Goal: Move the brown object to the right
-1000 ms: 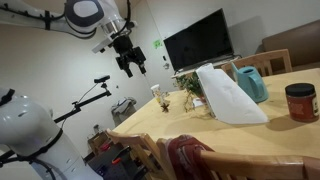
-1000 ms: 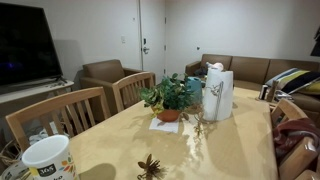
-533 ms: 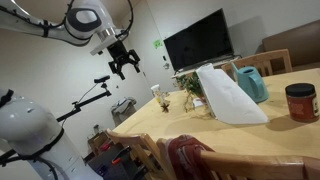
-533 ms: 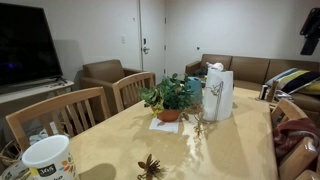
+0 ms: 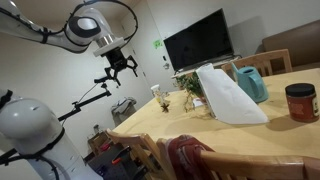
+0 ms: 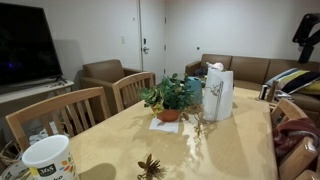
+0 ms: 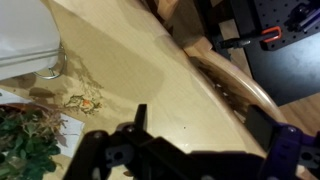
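1. Claw [image 5: 122, 67]. I have it high in the air above the table, near its edge, well apart from everything on it. Jaws wide, nothing between them. In an exterior view it is only a dark shape at the upper right edge [image 6: 306, 32]. In the wrist view its fingers [image 7: 100, 152] fill the bottom, with bare wood showing between them.

2. Brown object [image 5: 165, 103]. Small and dark, lying on the table near the cup, at the end far from the jar. In an exterior view it sits close to the lower edge [image 6: 150, 167]. Well apart from the claw. Its shape is spiky, like a star.

3. Table [image 5: 250, 135]. Bare pale wood.

4. Cup [image 5: 155, 91]. Cream, upright, near the table's end; also seen close up [image 6: 48, 158].

5. Plant [image 5: 190, 82]. Green, potted, mid-table [image 6: 168, 96]; its leaves show at the lower left of the wrist view [image 7: 25, 140].

6. White paper towel roll [image 5: 225, 95]. Upright, just beside the plant [image 6: 217, 92].

7. Teal jug [image 5: 250, 82]. Behind the paper towel roll.

8. Jar [image 5: 300, 102]. Red-brown with a dark lid, upright, near the table's other end.

9. Chairs [image 6: 75, 110]. Wooden, drawn up along the table's side.

10. TV [image 5: 198, 42]. Dark screen, beyond the table.

11. Scrap [image 7: 85, 100]. Small and pale, on the table near the plant; I cannot tell what it is.
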Robot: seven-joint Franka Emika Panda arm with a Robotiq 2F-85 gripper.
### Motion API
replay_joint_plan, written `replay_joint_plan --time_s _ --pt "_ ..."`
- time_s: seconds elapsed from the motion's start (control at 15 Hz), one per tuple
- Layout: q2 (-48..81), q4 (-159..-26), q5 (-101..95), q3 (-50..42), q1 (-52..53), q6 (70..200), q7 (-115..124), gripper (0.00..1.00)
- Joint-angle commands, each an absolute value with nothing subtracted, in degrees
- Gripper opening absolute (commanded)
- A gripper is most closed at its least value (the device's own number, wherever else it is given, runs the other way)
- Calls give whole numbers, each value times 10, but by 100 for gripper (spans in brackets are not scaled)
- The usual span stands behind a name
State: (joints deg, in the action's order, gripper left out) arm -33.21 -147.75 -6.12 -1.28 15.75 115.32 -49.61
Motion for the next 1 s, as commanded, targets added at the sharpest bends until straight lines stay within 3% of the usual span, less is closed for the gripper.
replay_joint_plan --time_s 0.0,0.93 --pt "-341 -1495 -86 -10 166 1154 -587 100" --pt "-327 -1483 -100 -1 175 1156 -656 100"
